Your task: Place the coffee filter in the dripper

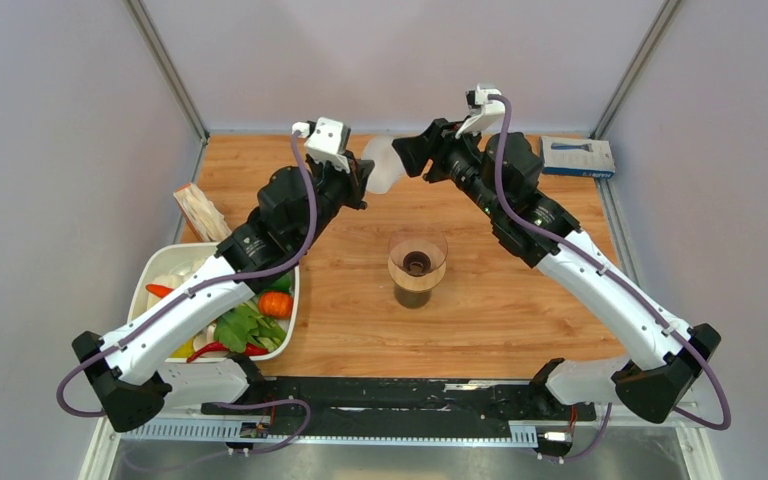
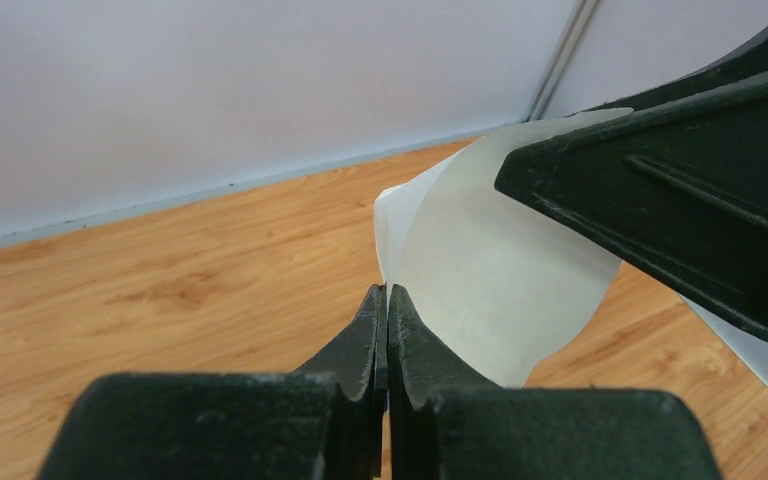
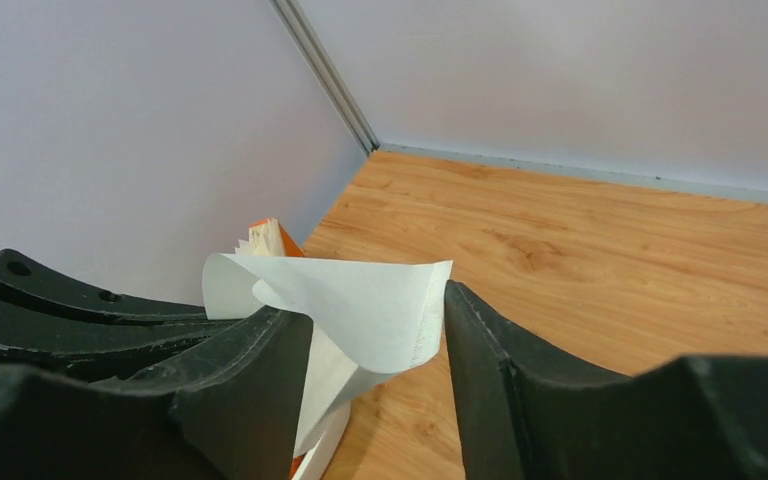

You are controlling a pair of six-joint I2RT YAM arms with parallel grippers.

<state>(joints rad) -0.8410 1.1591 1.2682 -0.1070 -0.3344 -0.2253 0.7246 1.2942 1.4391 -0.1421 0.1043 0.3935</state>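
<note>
The white paper coffee filter hangs in the air above the back of the table, partly opened into a cone. My left gripper is shut on its edge; in the left wrist view the closed tips pinch the filter. My right gripper is open, with its fingers on either side of the filter's free side; the right finger sits next to the seam. The clear dripper stands on a brown glass cup at the table's middle, nearer than both grippers.
A white tray of vegetables lies at the left under the left arm. A pack of filters stands behind it. A blue box lies at the back right corner. Walls close the back and sides.
</note>
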